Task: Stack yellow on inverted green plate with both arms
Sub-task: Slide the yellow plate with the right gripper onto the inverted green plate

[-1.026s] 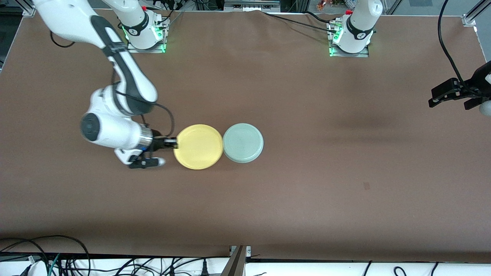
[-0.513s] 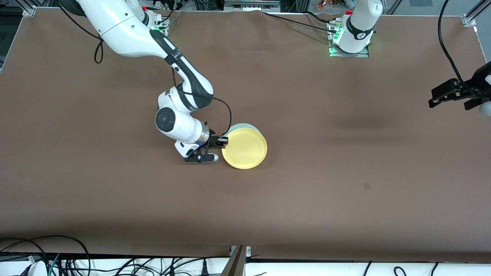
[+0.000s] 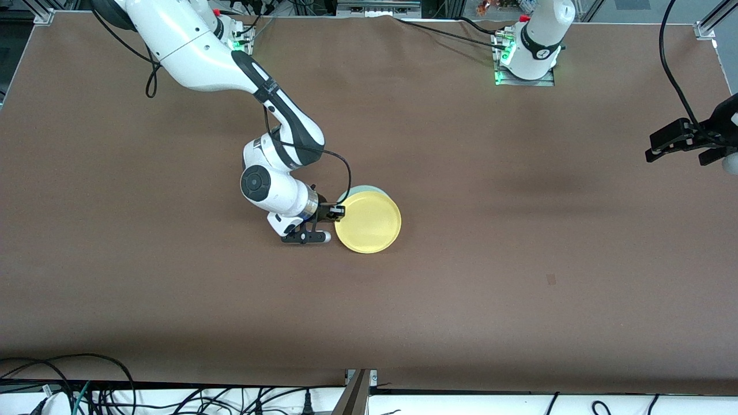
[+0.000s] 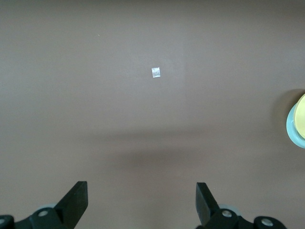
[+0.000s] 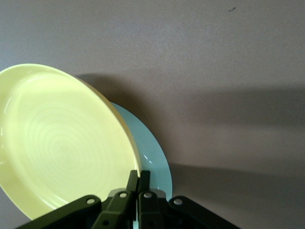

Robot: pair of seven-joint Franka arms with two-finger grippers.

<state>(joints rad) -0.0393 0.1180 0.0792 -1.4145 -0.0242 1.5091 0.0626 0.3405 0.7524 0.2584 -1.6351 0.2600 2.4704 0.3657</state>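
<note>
The yellow plate (image 3: 369,222) (image 5: 57,143) sits tilted over the green plate (image 3: 362,188) (image 5: 155,157), covering nearly all of it; only a pale green sliver shows past the yellow rim. My right gripper (image 3: 339,212) (image 5: 141,175) is shut on the yellow plate's rim at the edge toward the right arm's end of the table. My left gripper (image 3: 674,141) (image 4: 142,202) hangs open over bare table at the left arm's end, with nothing between its fingers. In the left wrist view the two plates (image 4: 298,119) show only as a small edge.
A brown cloth (image 3: 519,259) covers the whole table. A small pale mark (image 4: 156,72) lies on it under the left gripper. Cables (image 3: 86,392) run along the table's edge nearest the front camera.
My right arm carried the yellow plate from beside the green plate to over it, then barely shifted in the last half second. The left arm stayed still.
</note>
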